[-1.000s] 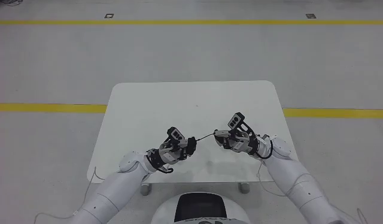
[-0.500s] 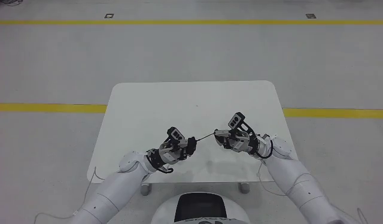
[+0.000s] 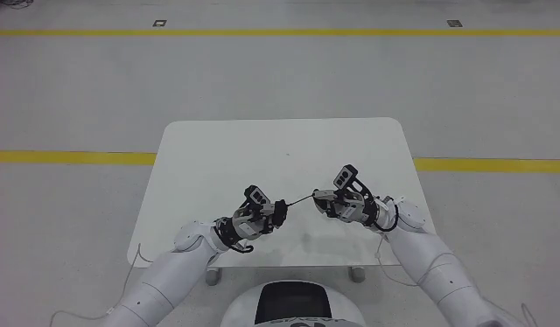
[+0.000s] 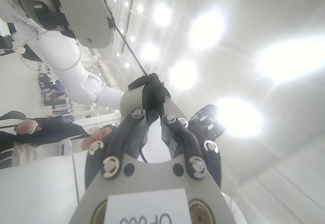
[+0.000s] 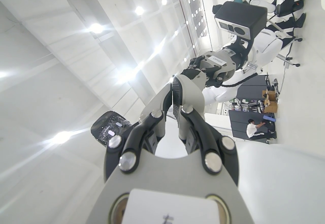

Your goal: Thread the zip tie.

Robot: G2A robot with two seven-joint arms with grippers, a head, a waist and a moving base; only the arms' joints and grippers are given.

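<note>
A thin black zip tie [image 3: 299, 199] is stretched between my two grippers, held above the front part of the white table [image 3: 280, 143]. My left gripper [image 3: 279, 212] is shut on one end, where the black tie [image 4: 132, 52] bunches at the fingertips [image 4: 148, 82] and a loose tail hangs down between the fingers. The strap runs straight to my right gripper [image 4: 111, 25], which is shut on the other end. In the right wrist view my right gripper [image 5: 173, 84] has its pads pressed together, and the left gripper [image 5: 195, 71] sits just beyond it.
Both grippers hover near the table's front edge [image 3: 262, 264]. Bare tabletop extends behind them to the far edge. Yellow floor lines [image 3: 79, 157] run past the table on both sides.
</note>
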